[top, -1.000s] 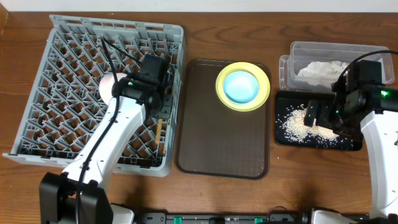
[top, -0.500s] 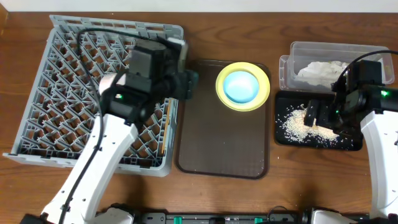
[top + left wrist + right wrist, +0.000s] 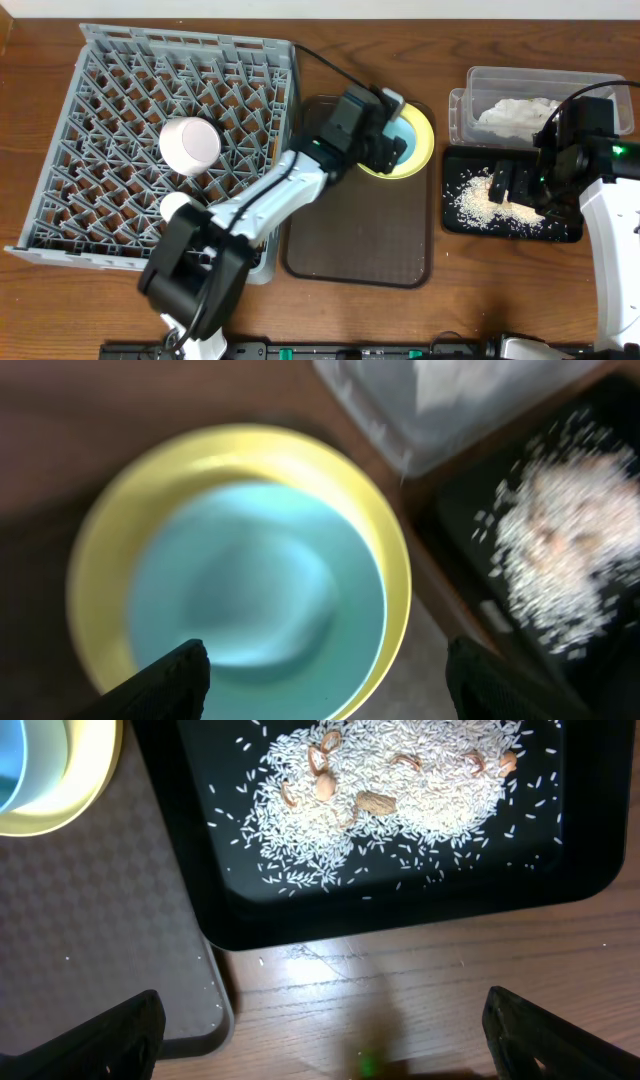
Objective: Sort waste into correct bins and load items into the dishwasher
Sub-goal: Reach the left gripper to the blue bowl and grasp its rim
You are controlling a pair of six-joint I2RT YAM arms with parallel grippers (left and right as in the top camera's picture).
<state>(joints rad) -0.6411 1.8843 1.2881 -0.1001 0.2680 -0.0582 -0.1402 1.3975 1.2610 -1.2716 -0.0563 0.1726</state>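
Over brown tray's [image 3: 360, 230] far end: left gripper [image 3: 385, 148] lined up on blue bowl [image 3: 408, 130]
Overhead: bowl nests in yellow plate [image 3: 425, 152], prob. bound for rack [image 3: 190, 40], where white bowl [image 3: 190, 145] sits. L wrist: fingers [image 3: 170, 680] spread, empty, straddling bowl. R wrist: right gripper [image 3: 325, 1020] wide, empty, near black tray [image 3: 300, 915] w/ rice crumbs [image 3: 400, 780]. No legible labels.

my left arm [image 3: 278, 190]: white shells, black wrist block, black cable trailing | my left gripper [image 3: 335, 682]: dark blunt fingertips [image 3: 172, 678] | my right arm [image 3: 612, 215]: white shell, black wrist, green light, looped black cable | my right gripper [image 3: 322, 1040]: dark fingertips [image 3: 98, 1038]
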